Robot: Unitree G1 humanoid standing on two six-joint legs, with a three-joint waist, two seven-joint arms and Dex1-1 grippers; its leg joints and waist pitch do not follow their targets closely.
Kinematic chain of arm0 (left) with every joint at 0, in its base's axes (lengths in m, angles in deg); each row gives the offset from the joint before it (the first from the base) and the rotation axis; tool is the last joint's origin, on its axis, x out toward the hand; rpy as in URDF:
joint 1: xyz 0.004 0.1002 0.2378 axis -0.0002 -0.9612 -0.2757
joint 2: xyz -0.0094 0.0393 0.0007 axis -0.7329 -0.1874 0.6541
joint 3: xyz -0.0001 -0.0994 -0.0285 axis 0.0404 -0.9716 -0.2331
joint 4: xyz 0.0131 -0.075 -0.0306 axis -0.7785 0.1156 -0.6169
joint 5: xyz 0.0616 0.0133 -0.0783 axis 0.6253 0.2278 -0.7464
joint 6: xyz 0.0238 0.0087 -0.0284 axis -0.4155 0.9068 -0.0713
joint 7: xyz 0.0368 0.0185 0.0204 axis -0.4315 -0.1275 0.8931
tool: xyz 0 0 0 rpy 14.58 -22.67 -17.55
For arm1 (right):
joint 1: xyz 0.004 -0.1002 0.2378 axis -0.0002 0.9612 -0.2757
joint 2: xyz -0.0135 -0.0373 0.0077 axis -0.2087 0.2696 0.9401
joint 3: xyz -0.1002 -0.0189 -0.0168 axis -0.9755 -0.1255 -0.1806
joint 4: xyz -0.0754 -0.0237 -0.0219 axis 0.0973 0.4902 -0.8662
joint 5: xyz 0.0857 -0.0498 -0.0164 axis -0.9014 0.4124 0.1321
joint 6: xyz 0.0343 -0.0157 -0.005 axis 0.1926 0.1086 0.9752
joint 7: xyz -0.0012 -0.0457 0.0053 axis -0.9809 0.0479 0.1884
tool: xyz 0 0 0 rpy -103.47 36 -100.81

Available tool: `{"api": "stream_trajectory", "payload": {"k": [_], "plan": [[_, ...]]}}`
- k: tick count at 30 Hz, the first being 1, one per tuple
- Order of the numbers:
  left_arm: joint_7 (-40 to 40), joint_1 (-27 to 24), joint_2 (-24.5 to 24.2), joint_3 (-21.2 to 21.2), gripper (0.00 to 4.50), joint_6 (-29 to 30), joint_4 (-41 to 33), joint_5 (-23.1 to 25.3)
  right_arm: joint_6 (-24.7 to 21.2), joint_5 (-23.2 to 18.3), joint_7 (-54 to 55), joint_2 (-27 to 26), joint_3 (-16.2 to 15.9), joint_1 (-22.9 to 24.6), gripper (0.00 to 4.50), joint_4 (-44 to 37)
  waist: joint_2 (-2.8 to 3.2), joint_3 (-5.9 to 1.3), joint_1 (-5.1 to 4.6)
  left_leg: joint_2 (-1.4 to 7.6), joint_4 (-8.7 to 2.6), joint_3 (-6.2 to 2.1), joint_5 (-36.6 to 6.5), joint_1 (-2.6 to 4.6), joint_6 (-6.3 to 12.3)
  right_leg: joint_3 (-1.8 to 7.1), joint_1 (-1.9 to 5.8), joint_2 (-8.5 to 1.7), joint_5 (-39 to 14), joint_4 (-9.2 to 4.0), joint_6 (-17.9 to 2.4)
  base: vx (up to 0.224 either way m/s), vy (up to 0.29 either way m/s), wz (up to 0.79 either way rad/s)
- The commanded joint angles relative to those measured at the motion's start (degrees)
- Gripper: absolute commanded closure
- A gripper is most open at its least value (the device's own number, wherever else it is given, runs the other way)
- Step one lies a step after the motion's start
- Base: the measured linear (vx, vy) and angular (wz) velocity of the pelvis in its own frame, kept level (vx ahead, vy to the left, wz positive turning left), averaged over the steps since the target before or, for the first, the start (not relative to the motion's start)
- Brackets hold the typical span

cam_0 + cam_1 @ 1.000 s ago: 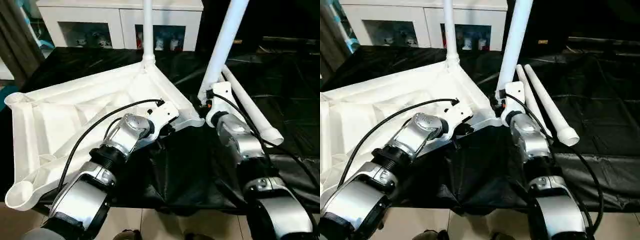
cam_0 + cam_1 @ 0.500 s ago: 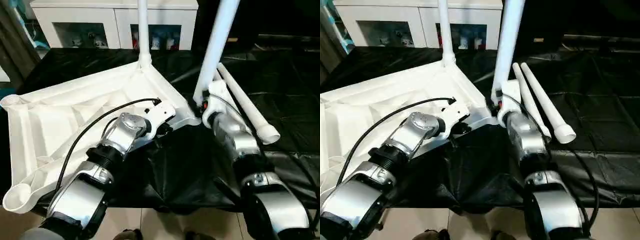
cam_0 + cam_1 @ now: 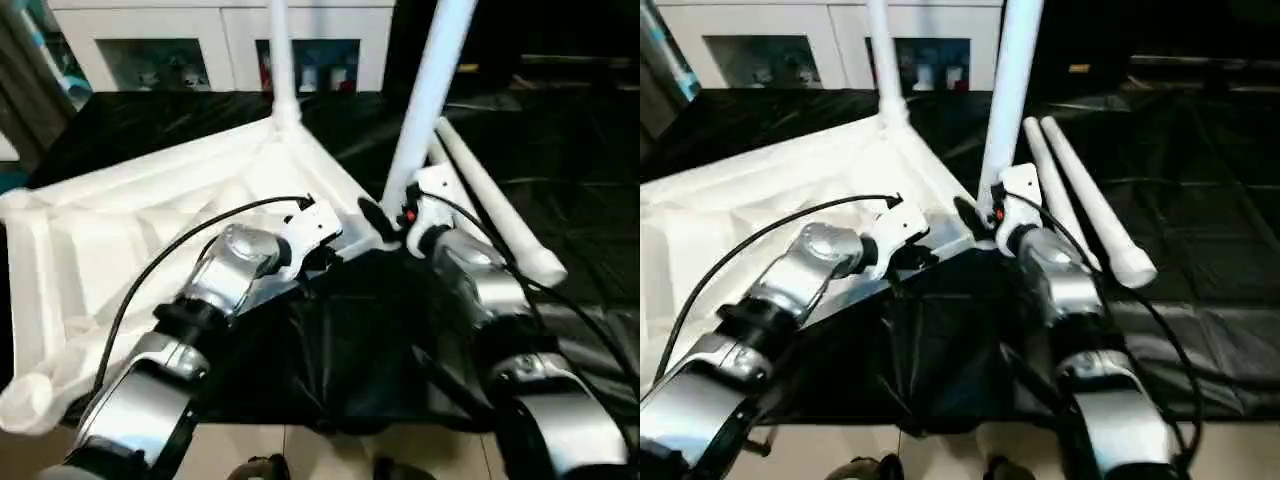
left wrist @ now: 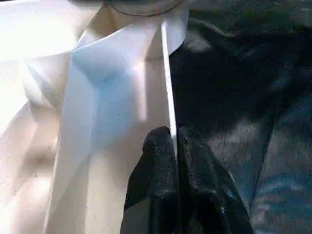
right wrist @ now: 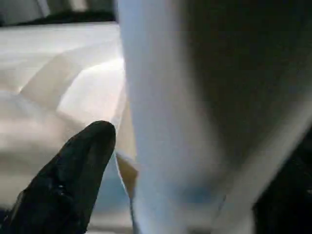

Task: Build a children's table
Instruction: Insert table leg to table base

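Table top inverted on black sheet, two legs standing in corner sockets, two legs lying loose.

The table top is seen lying upside down, ribbed underside up, on the black sheet toward the robot's left. One leg is seated upright in the far corner socket. A second leg rises at a slant from the near right corner. Two spare legs are laid side by side on the sheet just to the right of that corner. The left gripper is pinched onto the thin edge wall of the table top. The right gripper is placed at the base of the slanted leg, with one finger standing apart from the tube, the jaws spread. A white cabinet is noted behind.
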Motion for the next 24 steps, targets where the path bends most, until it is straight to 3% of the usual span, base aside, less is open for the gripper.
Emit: {"api": "stream_trajectory", "payload": {"k": [1,2,3,4,5,6,7,8,9,10,12,14,16,20,24], "plan": [[-3.11,0.30,1.05,1.83,4.50,-4.24,-3.80,-1.76,-1.34,0.05,-3.27,-0.46,-2.89,1.32,0.08,-0.66,0.24,-4.37,-0.05,5.79,-3.87,-2.18,-11.33,1.82,3.82,2.87,1.21,-5.00,-5.40,-2.29,-14.69,0.085,-0.039,0.14],[-4.21,-0.45,0.43,1.78,4.50,-4.30,-4.88,-2.26,-1.37,0.17,-4.82,0.58,-3.33,2.05,0.05,-2.13,0.21,-5.16,0.24,5.77,-3.20,-2.14,-4.02,1.18,5.99,2.45,1.91,-4.81,3.18,-0.72,-15.38,0.084,-0.031,0.04],[-4.53,-0.72,0.20,1.76,4.50,-4.19,-5.30,-2.40,-1.40,0.22,-5.57,0.99,-3.57,2.36,0.05,-2.76,0.23,-5.58,0.37,5.72,-2.69,-2.12,0.36,1.03,7.46,2.31,1.93,-4.58,8.66,0.10,-15.67,0.075,-0.012,0.00],[-5.60,-1.29,-0.33,1.85,4.50,-4.20,-6.27,-2.87,-1.70,0.23,-7.22,1.75,-3.93,2.96,0.02,-3.89,0.08,-5.98,0.58,5.37,-1.53,-1.85,6.83,0.96,10.79,2.22,1.41,-4.09,18.45,1.42,-15.89,0.075,-0.012,0.00],[-6.33,-1.67,-0.69,1.93,4.50,-4.30,-6.92,-3.20,-1.90,0.25,-8.33,2.23,-4.15,3.35,0.02,-4.62,0.00,-6.40,0.64,4.90,-0.52,-1.85,11.55,0.18,13.92,2.19,1.53,-4.08,26.36,2.54,-15.85,0.067,-0.012,0.04],[-6.91,-1.94,-0.91,1.95,4.50,-4.71,-7.37,-3.46,-2.03,0.19,-9.15,2.57,-4.37,3.67,0.02,-5.25,0.00,-6.40,0.64,4.90,-0.52,-1.85,11.55,0.18,13.92,2.19,1.53,-4.08,26.36,2.54,-15.85,0.000,0.000,0.00],[-8.73,-2.80,-1.57,1.98,4.50,-6.05,-8.77,-4.28,-2.39,0.02,-11.71,3.64,-5.05,4.69,0.02,-7.23,-0.06,-6.25,0.72,4.84,-0.10,-2.06,11.88,-0.63,16.24,1.83,1.39,-4.24,28.56,2.78,-14.92,0.000,0.000,0.00],[-10.82,-3.70,-2.48,2.01,4.50,-7.00,-10.26,-4.99,-3.08,-0.52,-14.75,5.23,-5.88,5.93,0.02,-9.75,0.06,-6.24,0.95,5.19,0.07,-2.12,10.11,-0.55,16.62,1.77,0.81,-4.26,26.56,2.69,-14.47,0.000,0.000,0.00],[-12.05,-4.08,-2.92,2.08,4.50,-7.39,-10.85,-5.43,-3.20,-0.82,-16.25,6.05,-6.25,6.50,0.02,-10.88,0.12,-6.09,1.03,5.34,0.06,-2.22,9.16,-0.67,16.66,1.67,0.77,-4.17,24.65,2.66,-14.43,0.000,0.000,0.00],[-13.74,-4.62,-3.61,2.19,4.50,-7.61,-11.72,-6.02,-3.41,-1.29,-18.56,7.28,-6.77,7.37,0.02,-12.60,0.10,-5.67,1.05,5.46,-0.17,-2.22,6.24,-0.79,16.39,1.56,0.76,-4.25,19.06,2.13,-14.41,0.000,0.000,0.00],[-14.35,-4.80,-4.09,2.31,4.50,-7.72,-11.96,-6.09,-3.52,-1.50,-19.81,8.10,-7.04,7.95,0.02,-13.70,0.21,-5.12,1.03,5.81,-0.79,-2.21,0.95,-0.56,14.56,1.64,0.65,-4.47,8.63,1.03,-14.64,0.000,0.000,0.00],[-15.92,-5.45,-5.31,2.20,4.50,-9.33,-12.12,-6.67,-4.22,-2.49,-24.05,10.67,-7.88,10.19,0.02,-17.89,0.17,-4.44,1.05,6.02,-1.65,-2.15,-5.60,-0.14,10.85,1.86,0.45,-4.44,-4.01,-0.28,-14.14,-0.030,0.000,0.01],[-16.69,-5.76,-5.84,1.97,4.50,-9.79,-12.15,-7.22,-4.55,-2.99,-25.74,11.99,-8.21,11.42,0.02,-20.03,0.17,-4.14,1.13,6.13,-2.19,-2.02,-9.14,0.15,8.20,2.11,0.30,-4.37,-9.34,-0.93,-13.00,-0.057,0.006,0.03],[-18.76,-6.67,-6.78,1.16,4.50,-10.26,-12.56,-8.47,-5.39,-3.36,-28.17,14.23,-8.36,13.64,0.02,-23.61,0.10,-4.19,0.97,5.99,-2.53,-1.83,-11.33,0.24,5.19,2.38,0.27,-4.49,-12.27,-1.17,-12.01,0.000,0.000,0.00],[-19.66,-7.05,-7.02,0.70,4.50,-10.41,-12.59,-8.88,-5.56,-3.36,-29.51,15.35,-8.54,14.74,0.02,-25.01,0.16,-4.57,0.96,5.83,-2.08,-1.71,-7.71,0.01,6.68,2.33,0.41,-4.54,-6.67,-0.62,-12.76,0.000,0.000,0.00]]}}
